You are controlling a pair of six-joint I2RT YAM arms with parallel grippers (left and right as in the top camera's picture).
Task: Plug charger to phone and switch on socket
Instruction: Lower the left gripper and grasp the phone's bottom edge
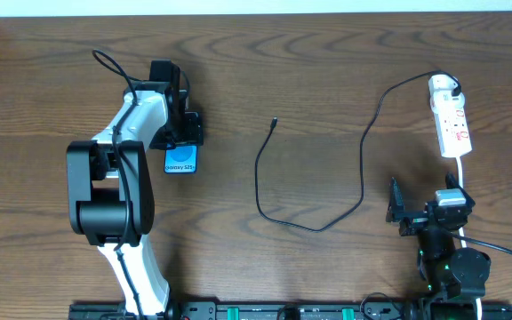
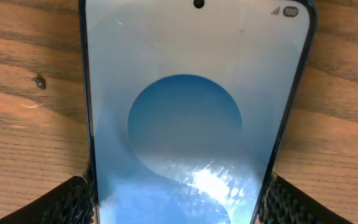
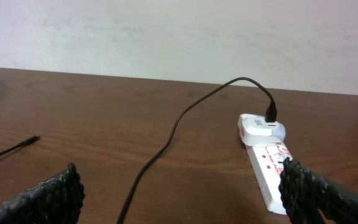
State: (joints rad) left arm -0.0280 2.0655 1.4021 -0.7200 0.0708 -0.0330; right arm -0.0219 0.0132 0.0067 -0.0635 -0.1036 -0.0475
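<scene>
A: Overhead?
B: The left gripper (image 1: 181, 142) is sitting over the phone (image 1: 181, 161). The charger (image 1: 260, 178) is lying right of the phone, with the socket (image 1: 452, 124) and right gripper (image 1: 396, 209) farther right.
A: Left wrist?
B: Pads (image 2: 67, 199) are flanking the phone's edges; can't tell if they're squeezing.
A: Right wrist?
B: Fingers (image 3: 55, 199) are gaping, gripping nothing

From above, my left gripper (image 1: 179, 135) hides most of the phone (image 1: 181, 163), and only its blue end peeks out. Up close, the phone runs off the top and bottom edges. Over on the right, the socket (image 3: 267, 174) sits partly behind my right finger pad (image 3: 319, 196); its red marks are too small to read.
</scene>
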